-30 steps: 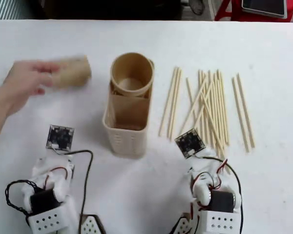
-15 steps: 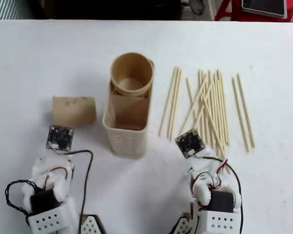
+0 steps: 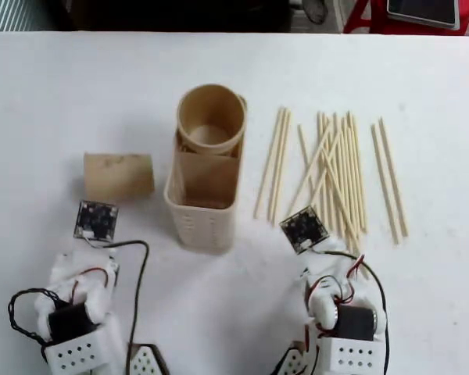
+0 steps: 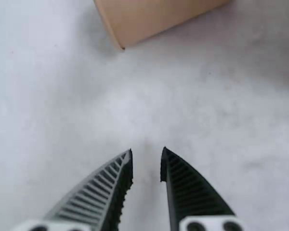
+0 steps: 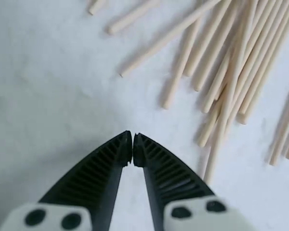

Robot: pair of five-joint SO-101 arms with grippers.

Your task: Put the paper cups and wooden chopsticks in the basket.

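Sideways paper cup (image 3: 119, 176), nine o'clock of basket (image 3: 202, 226), could be rolling if bumped.
Left tool (image 4: 146, 166) is gaping narrowly; right tool (image 5: 133, 144) is pinching nothing.

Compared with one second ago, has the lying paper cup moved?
Yes. The lying paper cup moved from level with the basket's far end to level with its middle.

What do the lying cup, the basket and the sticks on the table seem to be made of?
The lying cup is probably kraft paper: matte brown, with no gloss. The basket is likely plastic: cream and smooth, its wall moulded in a fine woven or perforated pattern. The sticks look like bare wood or bamboo: pale, matte, thin and straight. Their grain is too fine to see.
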